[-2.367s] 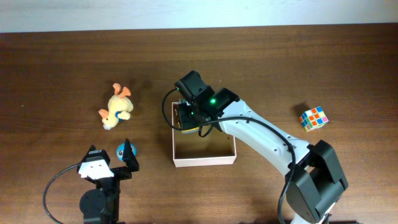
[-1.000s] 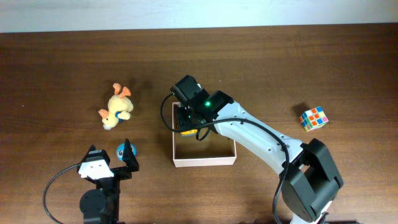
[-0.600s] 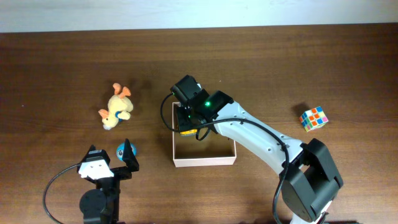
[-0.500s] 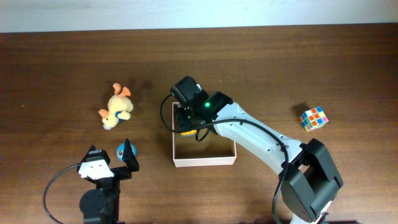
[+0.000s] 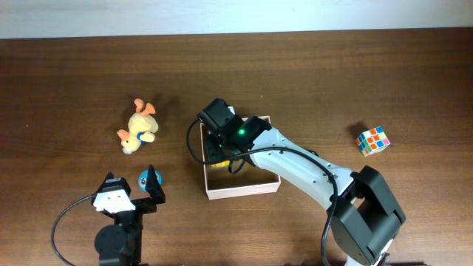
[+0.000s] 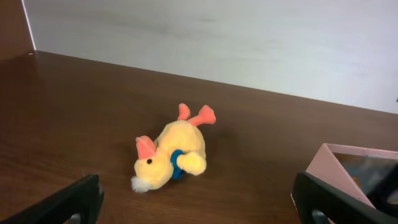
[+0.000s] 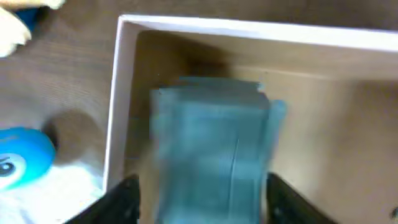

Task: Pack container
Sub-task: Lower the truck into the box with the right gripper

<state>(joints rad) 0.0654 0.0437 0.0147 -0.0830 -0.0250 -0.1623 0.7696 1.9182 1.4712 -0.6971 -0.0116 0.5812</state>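
Between the fingers of the right gripper point(image 7: 202, 193) sits a blurred teal block point(image 7: 211, 143), with one finger close on each side. Whether they're clamping it or only flanking it, I can't tell (the wrist view is smeared). Directly under both is the container point(image 7: 115, 99). The block hangs over its tan floor, near the white wall on the gripper's left as its camera sees it.

Beyond that wall, on the table point(image 5: 74, 74), lies a blue ball point(image 7: 18, 165), then farther out a plush duck point(image 6: 171, 155). Just past the ball the left gripper point(image 6: 205, 199) is parked, fingers spread wide w/ nothing btwn them. Well off on the opposite side is a colour cube point(image 5: 372, 140).

Risks, as I judge them:
- The block is tight to the wall, so a finger opening outward could shove the thin wall and slide the light box.
- Letting go tilted or too high may leave the block leaning on the rim, eating room for the other toys.
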